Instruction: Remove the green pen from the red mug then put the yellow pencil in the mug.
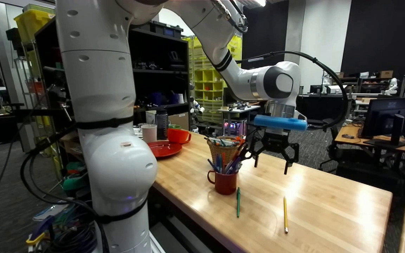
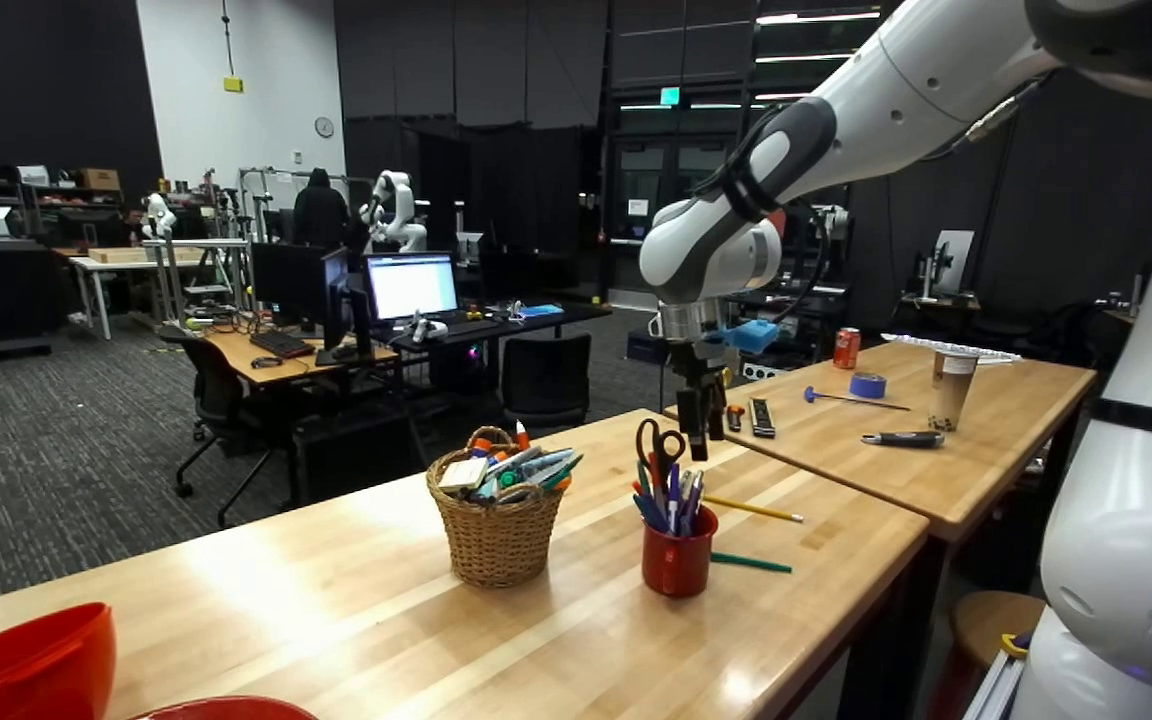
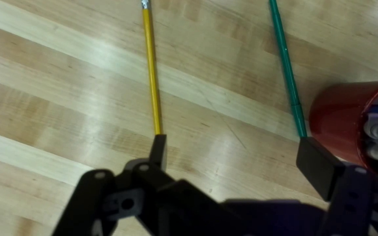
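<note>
Yellow on the wooden table [image 1: 325, 214], the pencil [image 1: 285, 215] lies nearest in an exterior view. Next, the green pen [image 1: 238, 202] lies just beside the upright mug [image 1: 225, 183], which holds other pens [image 1: 219, 163] and scissors [image 2: 658, 463]. Above the table hangs the gripper [image 1: 271, 165], jaws spread wide. Farther back stands a basket [image 1: 217, 149], then a red plate [image 1: 164, 149] and bowl [image 1: 178, 136].

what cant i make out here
Lower ends of the pens in the red mug: both exterior views, behind its wall.
Yellow pencil, wrist view: eraser cut by top edge, tip behind a finger.
Red plate, in an exterior view: partly behind the robot arm.
Lit screen, in an exterior view: too small to read.
</note>
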